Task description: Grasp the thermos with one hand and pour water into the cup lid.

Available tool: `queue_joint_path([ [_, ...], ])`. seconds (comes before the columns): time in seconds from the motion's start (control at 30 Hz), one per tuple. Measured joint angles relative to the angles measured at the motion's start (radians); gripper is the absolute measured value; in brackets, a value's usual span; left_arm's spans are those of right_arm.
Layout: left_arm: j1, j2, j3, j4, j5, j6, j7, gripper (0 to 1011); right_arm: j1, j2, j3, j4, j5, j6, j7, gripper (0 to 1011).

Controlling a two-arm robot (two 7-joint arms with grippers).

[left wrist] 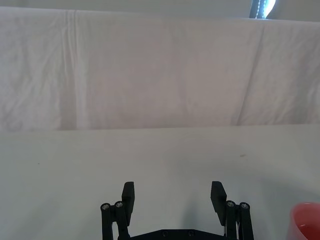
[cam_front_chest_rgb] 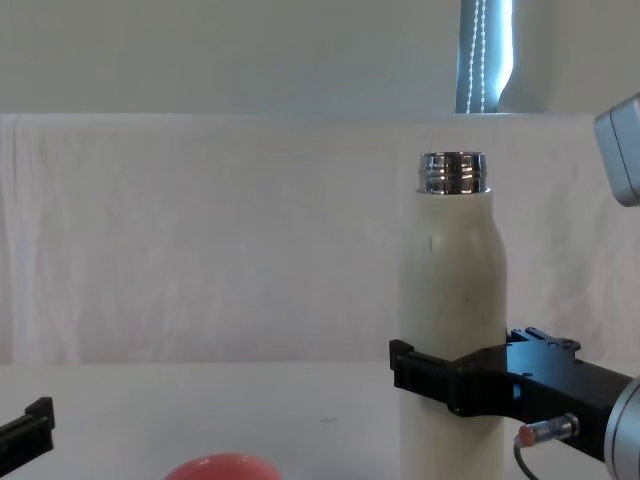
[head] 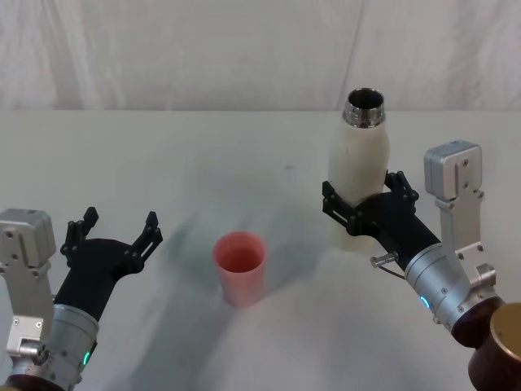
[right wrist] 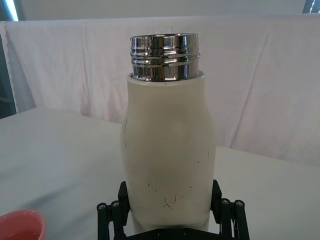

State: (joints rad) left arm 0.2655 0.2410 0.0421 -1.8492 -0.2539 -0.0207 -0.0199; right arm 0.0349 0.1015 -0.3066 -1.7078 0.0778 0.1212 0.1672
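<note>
We have the right gripper [head: 364, 205] clamped low on the upright thermos [head: 358, 167], neck free for pouring into the lid [head: 240, 266]; the left gripper [head: 116, 230] idles, fingers apart.

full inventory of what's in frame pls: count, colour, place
thermos: 1, cream-white with open chrome neck, held upright above the table's right side
cup lid: 1, salmon-pink, mouth up, table centre, left of the thermos
table: 1, white, beneath everything
backdrop cloth: 1, white, behind the table
left claw: 1, black, fingers open, low over the table left of the cup lid, holding nothing
right claw: 1, black, fingers either side of the thermos's lower body
</note>
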Motion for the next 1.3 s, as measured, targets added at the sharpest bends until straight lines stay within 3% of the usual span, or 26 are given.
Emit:
queue_joint_path([
  [0.57,0.0,0.0,0.0,0.0,0.0,0.0,0.0,1001,-0.019,0.026,0.003,-0.025,-0.057,-0.002,-0.012,953],
  [1.03,0.0,0.0,0.0,0.0,0.0,0.0,0.0,1001,-0.022,0.077,-0.038,-0.043,-0.212,0.001,-0.013,953],
  [1.3,0.0,0.0,0.0,0.0,0.0,0.0,0.0,1001,-0.022,0.093,-0.06,-0.046,-0.32,-0.046,-0.03,953],
])
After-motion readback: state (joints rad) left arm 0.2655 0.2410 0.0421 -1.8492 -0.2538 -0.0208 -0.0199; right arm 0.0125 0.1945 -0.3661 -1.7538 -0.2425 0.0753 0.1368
